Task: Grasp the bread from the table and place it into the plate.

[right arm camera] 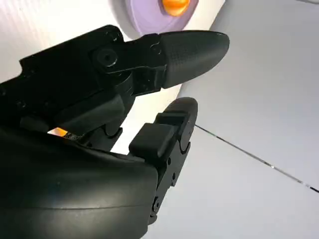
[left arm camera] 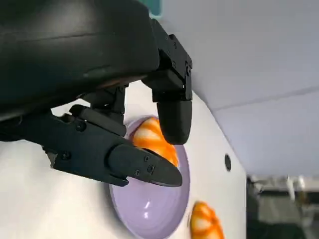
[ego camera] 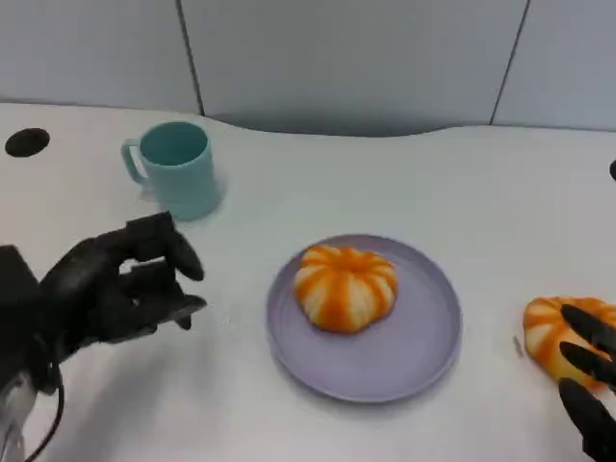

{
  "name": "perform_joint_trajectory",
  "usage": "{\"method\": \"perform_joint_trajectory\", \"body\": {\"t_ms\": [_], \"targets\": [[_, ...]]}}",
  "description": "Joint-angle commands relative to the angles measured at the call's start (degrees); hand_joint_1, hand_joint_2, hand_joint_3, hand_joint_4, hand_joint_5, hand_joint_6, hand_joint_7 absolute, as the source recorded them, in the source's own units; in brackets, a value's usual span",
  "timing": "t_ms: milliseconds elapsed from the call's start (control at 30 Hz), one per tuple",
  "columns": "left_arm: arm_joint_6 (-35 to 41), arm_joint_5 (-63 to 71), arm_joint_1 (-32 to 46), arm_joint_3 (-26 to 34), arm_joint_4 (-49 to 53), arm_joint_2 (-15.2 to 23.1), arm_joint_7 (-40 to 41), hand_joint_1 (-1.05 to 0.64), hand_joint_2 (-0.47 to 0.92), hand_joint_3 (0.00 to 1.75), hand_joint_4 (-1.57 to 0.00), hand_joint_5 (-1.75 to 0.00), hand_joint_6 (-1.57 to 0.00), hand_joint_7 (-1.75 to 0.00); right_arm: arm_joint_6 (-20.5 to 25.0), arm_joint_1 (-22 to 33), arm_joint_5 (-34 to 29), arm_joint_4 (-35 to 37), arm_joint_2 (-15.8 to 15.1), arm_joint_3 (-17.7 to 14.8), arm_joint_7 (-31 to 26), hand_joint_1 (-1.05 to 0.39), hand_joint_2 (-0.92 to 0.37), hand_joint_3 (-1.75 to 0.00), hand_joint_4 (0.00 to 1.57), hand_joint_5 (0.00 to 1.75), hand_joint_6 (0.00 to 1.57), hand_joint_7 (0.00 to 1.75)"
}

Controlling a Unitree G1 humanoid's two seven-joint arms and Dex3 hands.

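Right hand sits at the near right edge of the head view, black fingers spread over the near side of 1 round orange-and-white striped bread roll on the table. Fingertips overlap the roll's edge; whether they touch it or hover just above, I cannot tell. The fingers are apart and have no hold on the roll. Judgement: the hand is nearly still, fingers kept wide so they can come round the roll's dome.

Left hand hangs over the near left of the white table, fingers loosely curled but apart, holding nothing. It is well clear of the plate, drawing back toward the near left.

Between the 2 hands lies the round lilac plate. A 2nd striped roll already rests on it, left of centre, leaving bare plate on the right, the side nearest the roll on the table. A pale teal plastic mug stands upright behind the left hand, well apart from the plate.
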Motion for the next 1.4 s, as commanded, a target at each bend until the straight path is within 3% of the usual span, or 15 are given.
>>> {"method": "perform_joint_trajectory", "body": {"t_ms": [33, 267, 433, 833, 1400], "targets": [[9.3, -1.6, 3.7, 1.9, -4.1, -0.3, 3.4, -0.43, 0.90, 0.01, -0.70, -1.75, -0.54, -1.75, 0.0, 0.0, 0.5, -0.2, -0.6, -0.2, 0.4, -0.34, -0.92, -0.29, 1.00, 0.00, 0.89, 0.00], [7.9, 4.4, 7.2, 1.0, -3.1, 0.6, 6.5, -0.36, 0.89, 0.00, -0.80, -1.75, -0.67, -1.75, 0.2, 0.4, 1.6, -0.6, -0.4, -0.1, 1.4, -0.34, -0.92, -0.29, 0.99, 0.00, 0.89, 0.00], [11.8, 8.3, 8.3, -0.1, -5.1, 1.1, 8.9, -0.29, 0.87, 0.00, -0.87, -1.75, -0.73, -1.75, -0.8, -0.2, 2.7, 0.6, -1.2, -0.6, 2.6, -0.33, -0.92, -0.29, 0.99, 0.00, 0.88, 0.00], [12.9, 9.5, 3.7, -0.8, 1.6, 0.2, 9.2, -0.36, 0.82, 0.00, -0.90, -1.75, -0.73, -1.75, -2.9, -5.8, 3.9, 8.9, -4.2, -1.2, 3.9, -0.35, -0.92, -0.31, 0.97, 0.00, 0.85, 0.00], [13.4, 11.0, 1.5, -2.1, 3.4, 0.0, 9.3, -0.33, 0.83, 0.01, -0.89, -1.75, -0.73, -1.75, -1.6, -6.4, 4.8, 10.0, -6.8, -1.3, 6.4, -0.39, -0.92, -0.29, 0.95, 0.00, 0.84, 0.00]]}}
